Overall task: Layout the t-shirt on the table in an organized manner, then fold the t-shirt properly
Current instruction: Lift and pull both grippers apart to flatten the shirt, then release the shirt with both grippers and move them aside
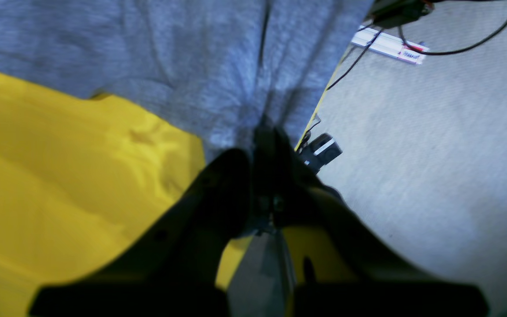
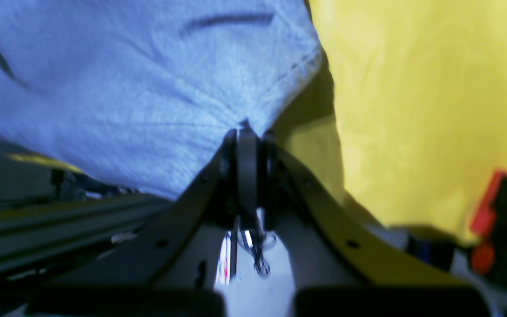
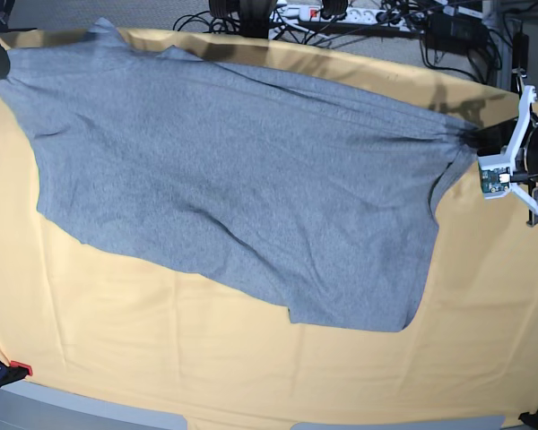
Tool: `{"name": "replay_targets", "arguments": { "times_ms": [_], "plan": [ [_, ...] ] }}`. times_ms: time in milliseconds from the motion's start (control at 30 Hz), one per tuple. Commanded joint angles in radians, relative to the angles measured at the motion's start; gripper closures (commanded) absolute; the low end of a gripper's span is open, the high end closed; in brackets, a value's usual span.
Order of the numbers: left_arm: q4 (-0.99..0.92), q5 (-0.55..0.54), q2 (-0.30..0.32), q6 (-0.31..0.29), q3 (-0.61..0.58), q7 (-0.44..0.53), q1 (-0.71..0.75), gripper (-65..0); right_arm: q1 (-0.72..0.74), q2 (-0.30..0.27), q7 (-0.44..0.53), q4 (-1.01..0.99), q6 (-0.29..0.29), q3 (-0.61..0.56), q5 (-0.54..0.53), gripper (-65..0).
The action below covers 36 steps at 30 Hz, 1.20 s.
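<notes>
Both arms are out wide, and the t-shirt (image 3: 242, 188) is strung between them like a banner, plain grey side up, no lettering showing. The left claw (image 1: 264, 127) is pinched tight on a bunched corner of the fabric, and you can see gathers fanning away from that grip. The right claw (image 2: 245, 130) is clamped shut too, biting the edge of the cloth just beside a stitched hem. That's why the far edge runs so taut from one claw to the other: I'd say they're tensioning it to flatten the shirt for the layout step. From each claw the fabric spreads inward toward the other one and drapes down over the yellow counter (image 3: 251, 376), the loose lower part resting on the cloth with creases. The left claw sits right at the counter's edge, carpet (image 1: 434, 145) and cables (image 1: 464, 46) beyond it. Folding hasn't begun by my reading; the shirt sits skewed and wants squaring first.
</notes>
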<state>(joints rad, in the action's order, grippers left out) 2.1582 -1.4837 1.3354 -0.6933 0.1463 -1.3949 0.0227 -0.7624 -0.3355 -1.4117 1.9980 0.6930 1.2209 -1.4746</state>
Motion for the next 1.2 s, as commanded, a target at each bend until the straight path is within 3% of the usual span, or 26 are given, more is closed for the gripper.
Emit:
{"name": "replay_targets", "arguments": {
  "times_ms": [0,400,667,767,1067,1100,1133,1167],
  "plan": [
    [0.002,0.0,0.028,-0.005,0.015,-0.001,0.003,0.0,-0.032,-0.016,0.015,0.012,0.005,0.012,-0.009,0.0],
    [0.002,0.0,0.033,-0.005,0.015,-0.001,0.298,0.0,-0.126,-0.016,0.015,0.012,0.005,-0.002,-0.009,0.0],
    [0.001,0.0,0.137,-0.005,0.015,-0.001,0.495,0.0,-0.13,-0.016,0.015,0.011,0.005,-0.125,-0.009,0.0],
    [0.001,0.0,0.166,-0.005,0.015,-0.001,0.565,0.0,-0.129,-0.016,0.015,0.011,0.005,-0.176,0.041,0.0],
    [-0.002,0.042,0.163,-0.005,0.015,-0.001,0.581,0.0,-0.129,-0.016,0.015,0.011,0.005,-0.182,0.034,0.0],
    [-0.002,0.043,0.163,-0.005,0.015,-0.001,0.581,0.0,-0.129,-0.016,0.015,0.011,0.005,-0.182,0.034,-2.1],
    [-0.002,0.043,0.163,-0.005,0.015,-0.001,0.581,-0.3,-0.129,-0.016,0.015,0.011,0.005,-0.182,0.035,-10.2],
    [-0.002,0.042,0.163,-0.005,0.015,-0.001,0.581,-8.4,-0.129,-0.016,0.015,0.011,0.005,-0.182,0.034,-20.1]
  ]
}}
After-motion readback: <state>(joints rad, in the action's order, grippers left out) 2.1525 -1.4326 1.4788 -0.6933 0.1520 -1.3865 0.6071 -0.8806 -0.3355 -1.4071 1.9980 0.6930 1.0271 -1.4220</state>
